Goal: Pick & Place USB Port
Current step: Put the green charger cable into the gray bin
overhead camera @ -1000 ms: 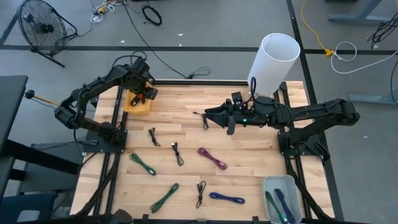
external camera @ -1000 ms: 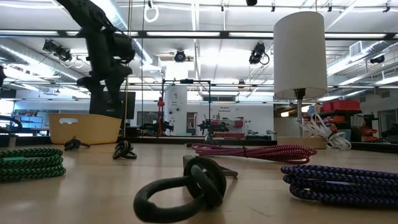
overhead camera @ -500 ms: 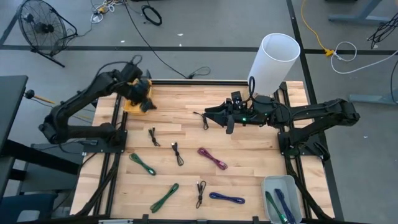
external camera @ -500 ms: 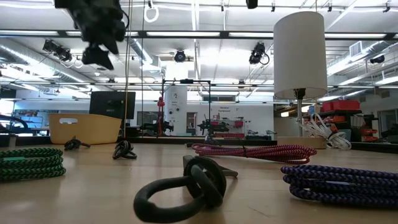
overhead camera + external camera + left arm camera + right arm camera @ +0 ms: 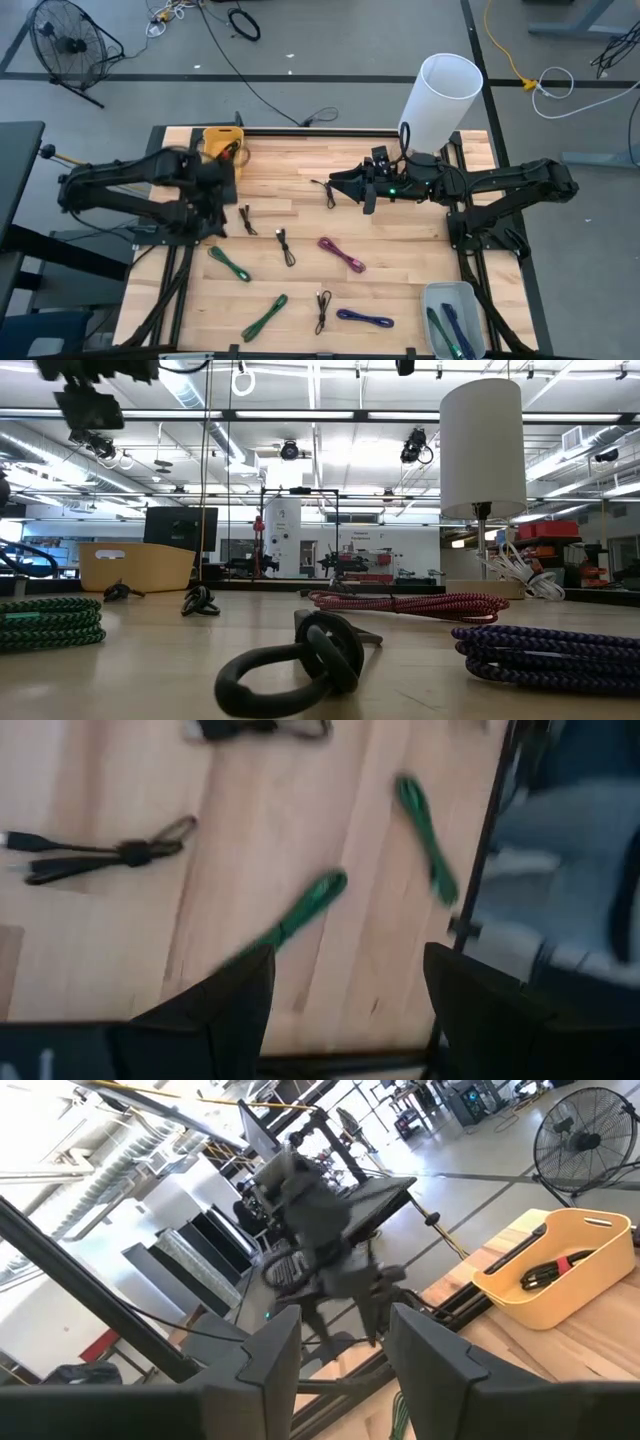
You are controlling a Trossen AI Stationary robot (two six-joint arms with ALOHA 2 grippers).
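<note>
Several coiled USB cables lie flat on the wooden table: black ones (image 5: 247, 220) (image 5: 286, 246) (image 5: 322, 309) (image 5: 325, 190), green ones (image 5: 228, 263) (image 5: 265, 316), a magenta one (image 5: 342, 254) and a purple one (image 5: 365, 319). My left gripper (image 5: 216, 203) hovers open over the table's left side, blurred, beside the black cable; its wrist view shows green cables (image 5: 300, 915) (image 5: 425, 835) below its fingers (image 5: 345, 1010). My right gripper (image 5: 345, 186) hangs open and empty at the table's middle far part, next to a black cable.
A yellow bin (image 5: 222, 150) with cables in it sits at the far left corner. A grey bin (image 5: 450, 312) holding cables sits at the near right corner. A white lamp shade (image 5: 440, 95) stands at the far right, above the right arm.
My left gripper has left the yellow bin, risen and swung toward the near edge, and now hangs over the table's left side. The right arm and the cables have stayed where they were.
</note>
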